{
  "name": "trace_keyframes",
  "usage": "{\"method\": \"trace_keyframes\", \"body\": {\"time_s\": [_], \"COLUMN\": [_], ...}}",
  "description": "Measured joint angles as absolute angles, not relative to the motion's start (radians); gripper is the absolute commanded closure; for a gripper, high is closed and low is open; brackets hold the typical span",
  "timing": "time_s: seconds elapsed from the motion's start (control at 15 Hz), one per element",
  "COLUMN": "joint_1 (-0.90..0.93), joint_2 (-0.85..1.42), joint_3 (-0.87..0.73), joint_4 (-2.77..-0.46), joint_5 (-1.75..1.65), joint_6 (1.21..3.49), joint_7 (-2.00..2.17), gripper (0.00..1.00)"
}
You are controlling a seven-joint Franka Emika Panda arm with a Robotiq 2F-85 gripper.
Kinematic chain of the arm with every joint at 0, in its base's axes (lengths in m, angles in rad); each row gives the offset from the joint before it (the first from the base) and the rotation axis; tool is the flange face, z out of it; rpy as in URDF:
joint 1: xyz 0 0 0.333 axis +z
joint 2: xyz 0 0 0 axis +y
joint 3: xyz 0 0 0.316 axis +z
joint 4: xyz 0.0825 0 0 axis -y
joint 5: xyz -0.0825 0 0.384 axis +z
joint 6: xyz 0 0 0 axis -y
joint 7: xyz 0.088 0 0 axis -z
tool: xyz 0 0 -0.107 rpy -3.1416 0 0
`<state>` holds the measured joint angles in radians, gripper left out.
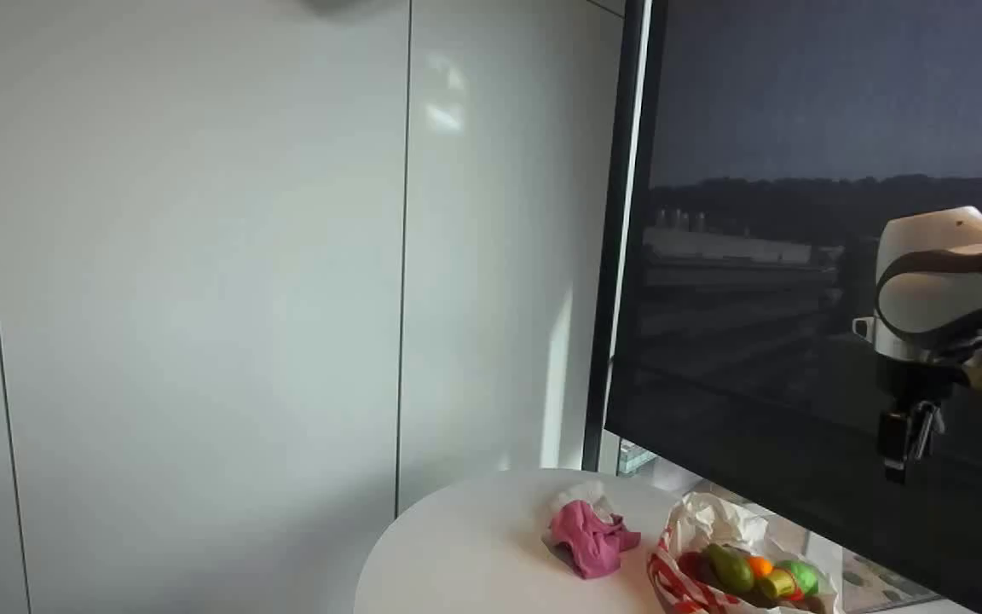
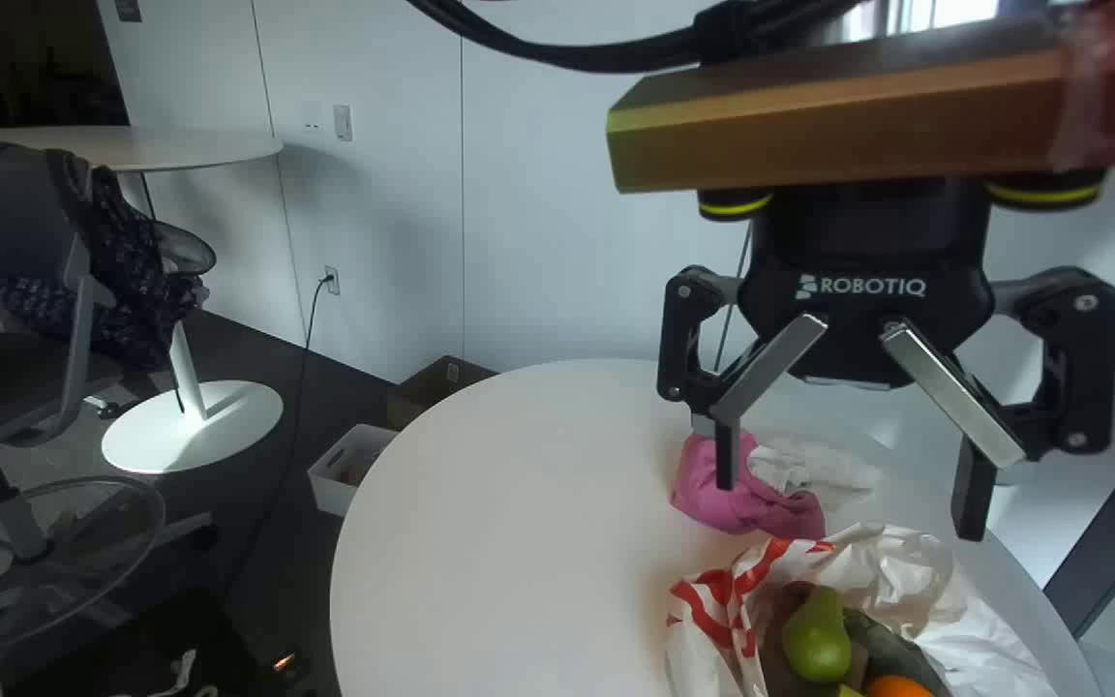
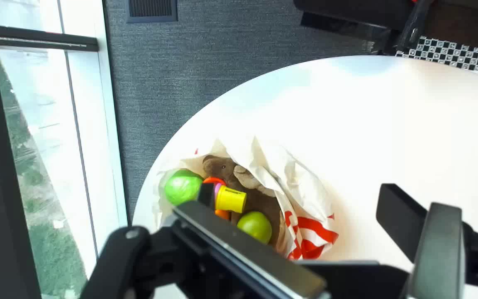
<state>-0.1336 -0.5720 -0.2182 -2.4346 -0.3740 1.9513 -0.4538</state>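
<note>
My gripper point(image 2: 850, 479) is open and empty, its fingers wide apart above the round table. It also shows in an exterior view point(image 1: 907, 452) and the wrist view point(image 3: 301, 203). Nearest below is a crumpled white paper bag with red stripes point(image 3: 305, 199), open at the top. In it lie a yellow container point(image 3: 231, 200), a green ball point(image 3: 183, 187), a green pear point(image 2: 817, 634), an orange point(image 2: 896, 686) and a brown plush-like thing point(image 3: 222, 167). A finger hides part of the contents in the wrist view. A pink cloth point(image 1: 589, 537) lies beside the bag, against a whitish crumpled cloth or paper point(image 1: 583, 495).
The white round table point(image 2: 499, 532) stands by a wall point(image 1: 201, 298) and a window with a dark shade point(image 1: 755, 341). A box point(image 2: 838, 126) is fixed on the arm above the gripper. A chair point(image 2: 6, 223), another table point(image 2: 180, 145) and a white bin point(image 2: 345, 469) stand beyond.
</note>
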Motion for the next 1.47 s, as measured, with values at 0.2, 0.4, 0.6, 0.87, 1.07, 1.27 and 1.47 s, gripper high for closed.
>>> {"method": "trace_keyframes", "body": {"time_s": [0.2, 0.4, 0.6, 0.87, 1.07, 1.27, 1.47], "joint_1": [-0.134, -0.133, -0.134, -0.136, -0.136, -0.136, -0.136], "joint_2": [-0.574, -0.556, -0.479, -0.291, -0.123, 0.035, 0.17], "joint_3": [-0.218, -0.22, -0.231, -0.237, -0.233, -0.215, -0.184], "joint_4": [-2.424, -2.445, -2.48, -2.502, -2.47, -2.385, -2.28], "joint_5": [-0.374, -0.374, -0.373, -0.371, -0.354, -0.281, -0.208], "joint_6": [1.95, 1.963, 2.058, 2.266, 2.385, 2.444, 2.461], "joint_7": [-0.454, -0.445, -0.4, -0.327, -0.287, -0.282, -0.282], "gripper": [0.0, 0.0, 0.0, 0.0, 0.0, 0.0, 0.0]}}
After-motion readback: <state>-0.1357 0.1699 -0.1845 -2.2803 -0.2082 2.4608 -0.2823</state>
